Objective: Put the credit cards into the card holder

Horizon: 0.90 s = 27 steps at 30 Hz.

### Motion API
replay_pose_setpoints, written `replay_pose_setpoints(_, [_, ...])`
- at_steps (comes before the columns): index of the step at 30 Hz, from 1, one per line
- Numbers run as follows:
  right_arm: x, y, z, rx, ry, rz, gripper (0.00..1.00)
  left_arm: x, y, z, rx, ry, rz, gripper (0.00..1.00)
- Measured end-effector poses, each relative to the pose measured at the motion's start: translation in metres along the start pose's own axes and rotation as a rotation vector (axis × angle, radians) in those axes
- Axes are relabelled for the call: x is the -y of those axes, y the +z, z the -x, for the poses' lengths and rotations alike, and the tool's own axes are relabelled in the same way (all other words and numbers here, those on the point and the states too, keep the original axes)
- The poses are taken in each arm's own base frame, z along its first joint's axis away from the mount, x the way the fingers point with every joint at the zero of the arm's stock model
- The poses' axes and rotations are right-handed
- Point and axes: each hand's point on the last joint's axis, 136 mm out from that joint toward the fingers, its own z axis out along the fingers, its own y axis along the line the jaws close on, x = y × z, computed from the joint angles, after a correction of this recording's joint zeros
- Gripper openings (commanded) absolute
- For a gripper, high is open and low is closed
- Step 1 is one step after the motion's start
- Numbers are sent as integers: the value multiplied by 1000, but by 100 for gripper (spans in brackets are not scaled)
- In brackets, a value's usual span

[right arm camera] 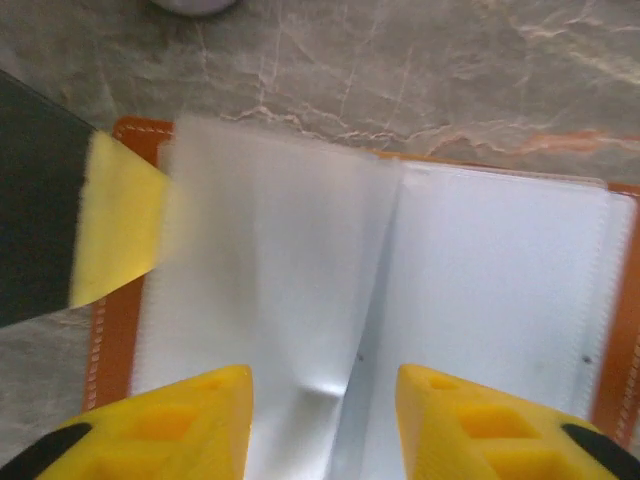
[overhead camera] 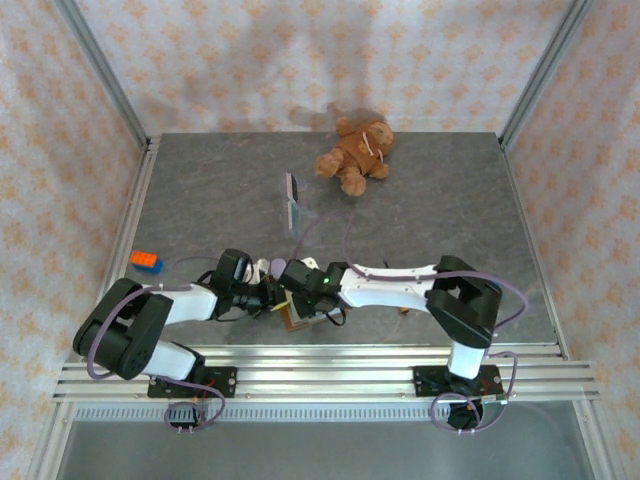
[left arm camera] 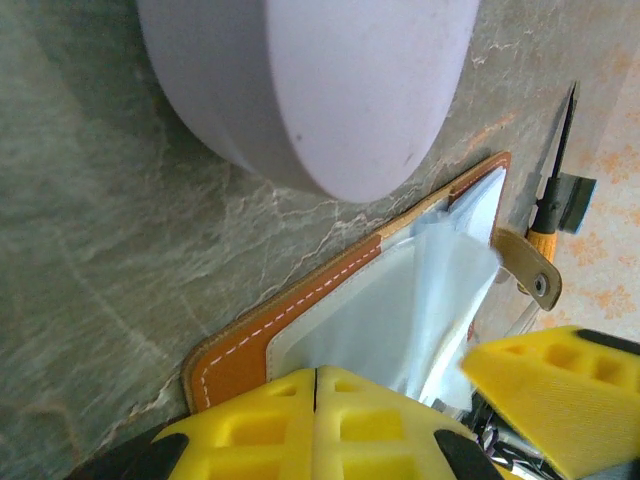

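Note:
The card holder [overhead camera: 296, 320] lies open on the table between the two arms, brown leather [left arm camera: 240, 355] around pale clear sleeves [right arm camera: 500, 290]. Its snap tab [left arm camera: 527, 266] sticks out at the far end. My left gripper [left arm camera: 315, 378] is shut, its yellow tips resting on the near pale pocket, with nothing seen between them. My right gripper [right arm camera: 325, 378] hangs open just above the centre fold, with a loose, blurred sleeve [right arm camera: 270, 260] under it and nothing in its jaws. The credit cards [overhead camera: 292, 200] sit in a small grey stack farther back on the table, apart from both grippers.
A brown teddy bear [overhead camera: 355, 155] lies at the back of the table. An orange and blue brick [overhead camera: 145, 262] sits at the left. A pale round object [left arm camera: 310, 80] stands right beside the card holder's far edge. Patterned walls enclose the table.

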Motion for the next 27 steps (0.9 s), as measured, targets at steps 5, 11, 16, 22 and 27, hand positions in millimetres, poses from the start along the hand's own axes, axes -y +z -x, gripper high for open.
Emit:
replay_pose_setpoints(5, [-2,-8,9,24,-17,-10,59,1,1,0,-3,4,-8,0])
replay_pose_setpoints(11, [-11,-5,2,15,-65,-4,69,3,3,1,-6,10,-20,0])
replay_pose_setpoints(16, [-21,2,-6,5,-120,0,77,3,3,1,-5,12,-23,0])
replay_pose_setpoints(22, [-17,23,-16,-18,-144,-56,72,3,3,1,-6,12,-25,0])
replay_pose_setpoints(27, [-16,19,-13,4,-149,-69,67,4,3,2,-3,14,-25,0])
